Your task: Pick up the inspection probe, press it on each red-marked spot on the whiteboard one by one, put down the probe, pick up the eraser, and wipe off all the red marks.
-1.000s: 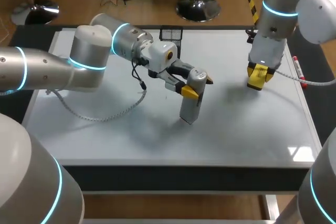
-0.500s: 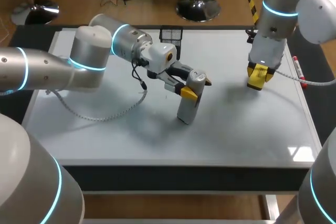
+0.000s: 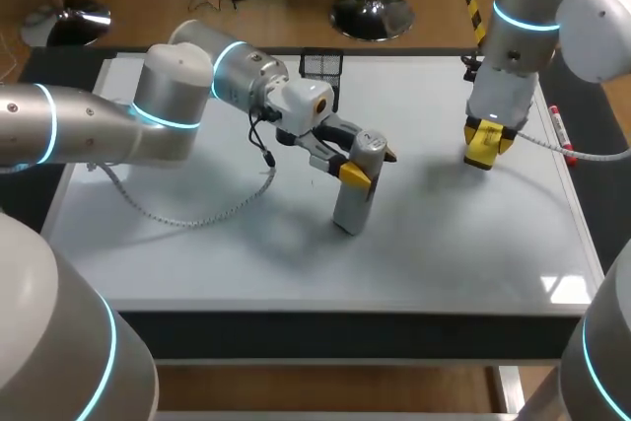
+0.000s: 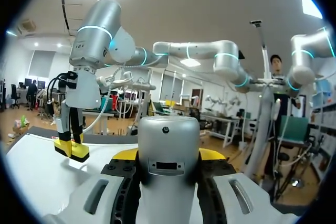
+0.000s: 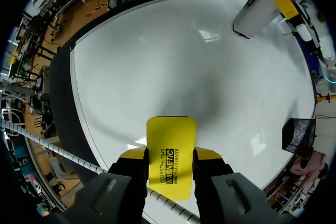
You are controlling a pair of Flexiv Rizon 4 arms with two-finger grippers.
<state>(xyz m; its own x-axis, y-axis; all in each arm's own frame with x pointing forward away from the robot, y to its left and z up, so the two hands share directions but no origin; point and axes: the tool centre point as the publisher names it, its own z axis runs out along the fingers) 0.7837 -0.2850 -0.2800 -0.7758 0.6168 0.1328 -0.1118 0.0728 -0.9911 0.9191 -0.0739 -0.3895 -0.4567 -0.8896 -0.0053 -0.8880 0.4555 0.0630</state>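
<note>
**Probing step, seen from the head and both wrist views.** The inspection probe [image 3: 355,189], a grey cylinder, is clamped from two sides between the yellow tips of the left gripper [image 3: 373,162] near its upper end. It is held slightly tilted, and its lower end appears to meet the whiteboard [image 3: 197,253] near the middle. The yellow eraser [image 5: 170,129] is gripped by the right gripper [image 5: 170,153] and is held above the board's right part, well apart from the probe. No red mark can be made out with certainty. The press is best made along the probe's own axis, with the tip kept from sliding. The probe should be lifted clear before it is carried to another spot, and the eraser kept out of its path.
</note>
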